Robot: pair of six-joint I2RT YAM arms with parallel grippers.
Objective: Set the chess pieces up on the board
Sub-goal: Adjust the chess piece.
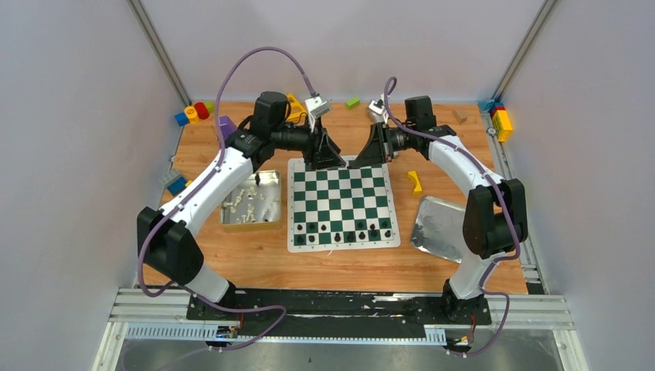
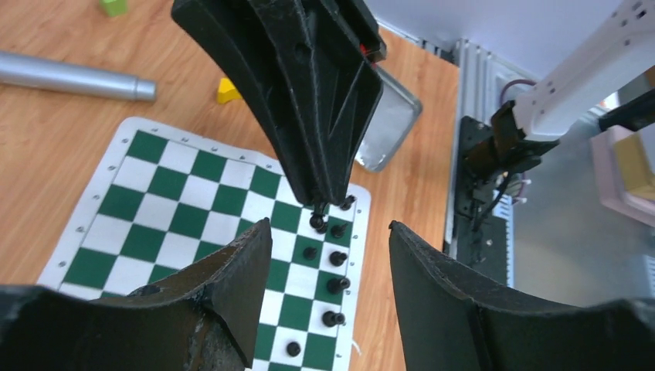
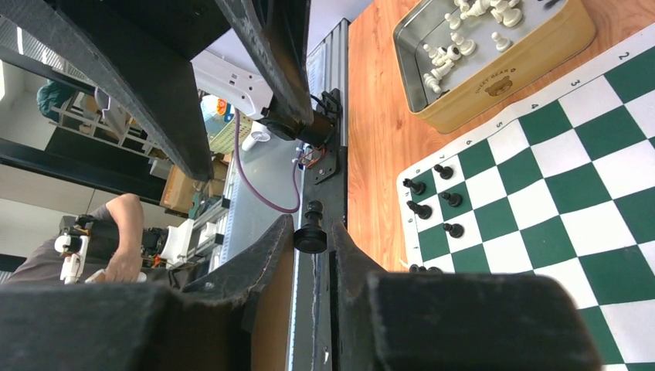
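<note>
Left fingers (image 2: 232, 294) spread; right fingers (image 3: 263, 263) pinch black piece (image 3: 311, 232); board (image 3: 571, 185) edge numbered 2–6.

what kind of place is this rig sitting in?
Most likely a robotics lab cell. Plain grey panel walls on aluminium framing box in the wooden table. The right wrist view also shows a person and cluttered shelves beyond the table.
</note>
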